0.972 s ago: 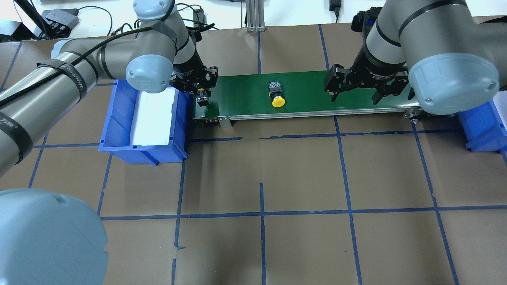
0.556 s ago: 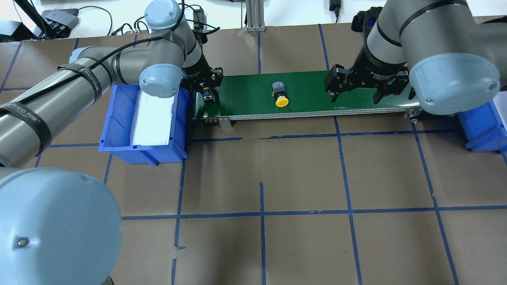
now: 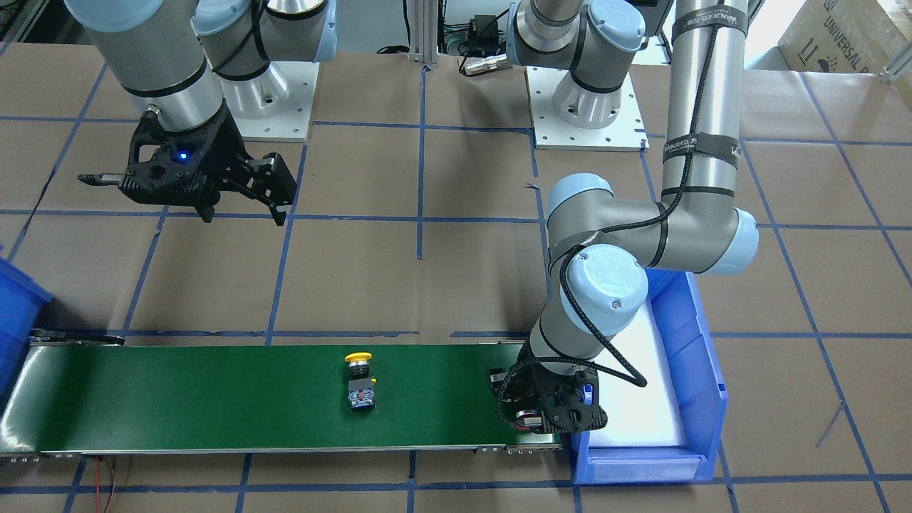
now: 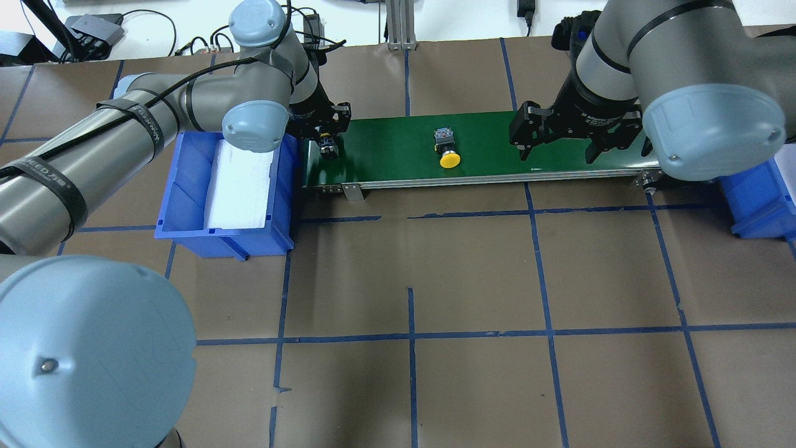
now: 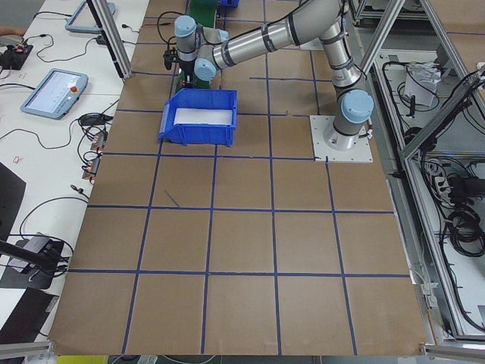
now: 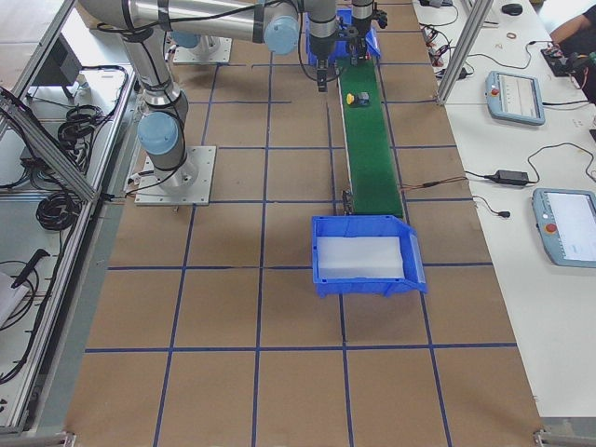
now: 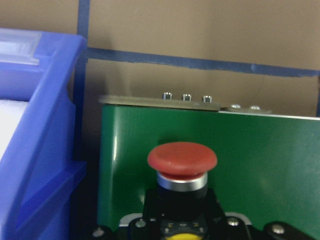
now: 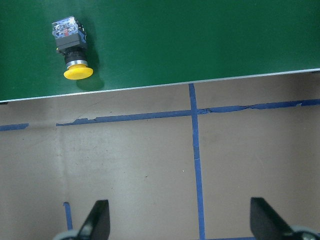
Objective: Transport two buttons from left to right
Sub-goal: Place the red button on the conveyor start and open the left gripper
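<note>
The red button [image 7: 182,160] is held low over the left end of the green conveyor belt [image 4: 385,155], with my left gripper [image 4: 326,140] shut on its black body. In the front-facing view this gripper [image 3: 548,417] sits at the belt end beside the blue bin. The yellow button [image 4: 448,153] lies on its side mid-belt, cap towards the robot; it also shows in the front-facing view [image 3: 360,381] and the right wrist view [image 8: 72,50]. My right gripper [image 4: 556,148] hangs open above the table on my side of the belt, holding nothing, and its fingertips [image 8: 97,222] frame bare table.
A blue bin [image 4: 186,205] lined with white foam stands against the belt's left end. Another blue bin [image 4: 758,199] sits past the belt's right end, partly behind my right arm. Brown paper with blue tape lines [image 4: 410,336] covers the table.
My left gripper has lowered the red button towards the belt's left end. The yellow button has drifted right along the belt. The right gripper has stayed put.
</note>
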`<state>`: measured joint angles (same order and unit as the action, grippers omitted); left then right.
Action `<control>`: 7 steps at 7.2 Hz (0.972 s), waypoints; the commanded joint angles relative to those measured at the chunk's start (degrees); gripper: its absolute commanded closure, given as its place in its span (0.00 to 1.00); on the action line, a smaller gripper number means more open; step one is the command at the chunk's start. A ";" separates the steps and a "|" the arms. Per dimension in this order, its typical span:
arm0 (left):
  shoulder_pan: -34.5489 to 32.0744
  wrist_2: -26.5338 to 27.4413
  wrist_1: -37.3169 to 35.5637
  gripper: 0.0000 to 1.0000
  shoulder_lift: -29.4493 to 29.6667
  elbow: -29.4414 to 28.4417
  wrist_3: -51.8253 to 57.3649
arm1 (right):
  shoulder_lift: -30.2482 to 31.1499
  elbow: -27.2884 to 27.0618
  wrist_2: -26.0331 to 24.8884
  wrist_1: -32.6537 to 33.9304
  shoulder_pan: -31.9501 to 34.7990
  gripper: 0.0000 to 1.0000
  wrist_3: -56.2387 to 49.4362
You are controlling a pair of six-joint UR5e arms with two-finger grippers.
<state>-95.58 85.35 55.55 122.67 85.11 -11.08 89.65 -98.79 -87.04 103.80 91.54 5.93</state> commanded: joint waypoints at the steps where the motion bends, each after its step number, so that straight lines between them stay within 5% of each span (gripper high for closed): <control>1: -0.04 -0.01 0.26 0.76 -0.06 -0.21 0.00 | -0.09 0.00 0.02 0.09 0.04 0.00 0.05; 2: -0.04 0.34 0.35 0.52 -0.06 0.23 0.09 | -0.09 0.26 -0.15 0.26 0.04 0.00 -0.13; 4: -0.04 0.43 0.53 0.22 -0.94 0.32 0.70 | 0.00 0.09 -0.50 1.14 0.30 0.00 0.05; 7: -0.04 0.87 8.83 0.08 -8.56 0.67 4.21 | 0.00 0.00 0.02 1.23 0.30 0.00 0.14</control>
<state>-95.63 85.96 59.85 117.78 85.65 -8.41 89.63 -98.78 -87.14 105.01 91.84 6.03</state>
